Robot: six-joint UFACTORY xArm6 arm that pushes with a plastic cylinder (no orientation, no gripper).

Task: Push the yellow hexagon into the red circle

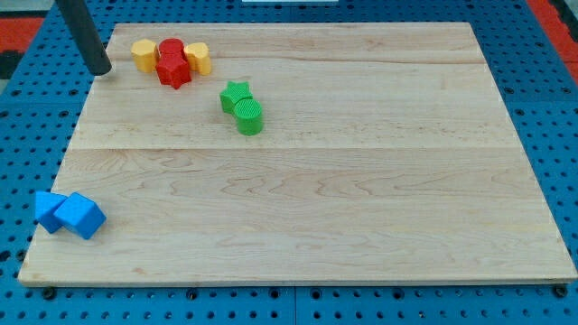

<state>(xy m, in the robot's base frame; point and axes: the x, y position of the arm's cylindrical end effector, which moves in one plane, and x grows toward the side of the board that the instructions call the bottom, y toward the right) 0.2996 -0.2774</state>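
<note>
Resting our rod's tip (102,70) at the wooden worktop's (361,199) upper-left edge, clawless, we see the yellow hexagon block (144,54) touching the red circle block (171,50).

My wooden board (361,208) carries yellow hexagon (144,54), red circle (171,50), red star (172,72), second yellow block (198,58), green star (235,95), green cylinder (249,116), two blue blocks (69,214).

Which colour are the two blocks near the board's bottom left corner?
Blue, seen clearly in the camera view.
</note>
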